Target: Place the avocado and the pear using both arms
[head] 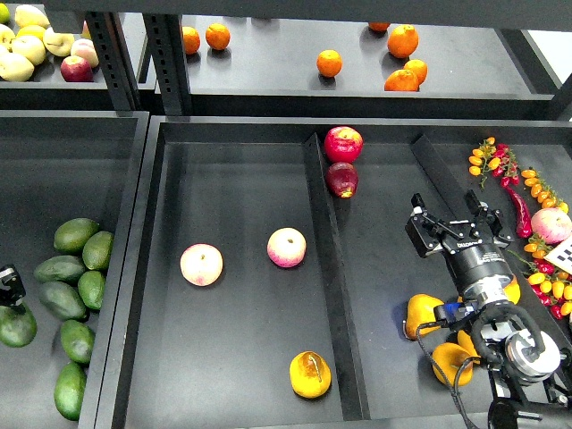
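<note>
A yellow-orange pear (310, 374) with a brownish streak lies at the front of the middle tray's wide compartment (232, 340). Several dark green avocados (76, 234) lie in the left tray, and my left gripper holds another at the left edge. Only a small black part of my left gripper (8, 286) shows, just above that avocado; its fingers cannot be told apart. My right gripper (450, 207) is open and empty over the right compartment, fingers pointing away. More yellow pears (423, 315) lie under my right arm.
Two pink peaches (201, 264) (286, 248) lie in the wide compartment. Two red apples (343, 143) lie beyond a raised divider (329, 259). Small tomatoes and chillies (523, 192) and a peach (551, 225) lie at right. Oranges (329, 63) and pale fruit (31, 45) sit on the back shelf.
</note>
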Tool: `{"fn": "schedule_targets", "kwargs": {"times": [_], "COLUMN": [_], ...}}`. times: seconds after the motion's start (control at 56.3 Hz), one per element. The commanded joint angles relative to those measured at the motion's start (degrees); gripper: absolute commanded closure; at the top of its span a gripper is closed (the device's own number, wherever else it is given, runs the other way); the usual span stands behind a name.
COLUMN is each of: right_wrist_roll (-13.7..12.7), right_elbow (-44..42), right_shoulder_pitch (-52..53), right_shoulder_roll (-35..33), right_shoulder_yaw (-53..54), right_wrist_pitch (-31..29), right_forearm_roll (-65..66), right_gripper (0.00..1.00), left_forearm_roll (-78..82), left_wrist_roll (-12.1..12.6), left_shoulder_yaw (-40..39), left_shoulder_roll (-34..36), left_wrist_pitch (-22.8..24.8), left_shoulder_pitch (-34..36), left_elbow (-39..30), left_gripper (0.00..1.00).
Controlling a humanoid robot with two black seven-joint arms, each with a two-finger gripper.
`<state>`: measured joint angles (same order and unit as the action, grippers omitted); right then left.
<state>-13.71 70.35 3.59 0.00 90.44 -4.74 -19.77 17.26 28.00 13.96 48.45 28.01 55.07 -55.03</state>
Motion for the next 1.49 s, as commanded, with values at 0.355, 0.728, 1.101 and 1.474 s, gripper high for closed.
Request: {"fn": "schedule_targets", "kwargs": {"times": [0.355, 0.728, 1.101, 1.474], "right_wrist_roll": [-0.09, -0.09, -0.17, -0.53], "right_elbow": [-0.74, -1.27, -1.27, -2.15], "right_shoulder_pitch": [-0.08, -0.08, -0.17, -1.13], "right_shoulder_roll": [0.00, 0.00, 0.00, 0.00], "right_shoulder_yaw": [-0.26, -0.79, -0.79, -0.88], "right_wrist_pitch": [-0.01, -0.01, -0.01, -0.18], "right_forearm_roll": [0.09, 0.09, 0.09, 0.09], "right_gripper": [0.00, 0.00, 0.00, 0.00], "left_forearm_roll": [0.41, 0.94, 1.82, -6.09], "left_wrist_roll": [0.00, 0.00, 0.00, 0.00], "left_shoulder_yaw": [-7.37, -7.89, -14.65, -38.39], "left_shoulder_roll": [-2.48, -3.27, -2.13, 0.51], "left_wrist_pitch": [-0.01, -0.01, -0.01, -0.01], "left_shoulder_pitch": [-9.81, -9.90, -8.93, -8.58], "left_elbow": [0.63, 0.63, 0.28, 2.73], "left_gripper": [0.64, 0.35, 0.02, 0.01]}}
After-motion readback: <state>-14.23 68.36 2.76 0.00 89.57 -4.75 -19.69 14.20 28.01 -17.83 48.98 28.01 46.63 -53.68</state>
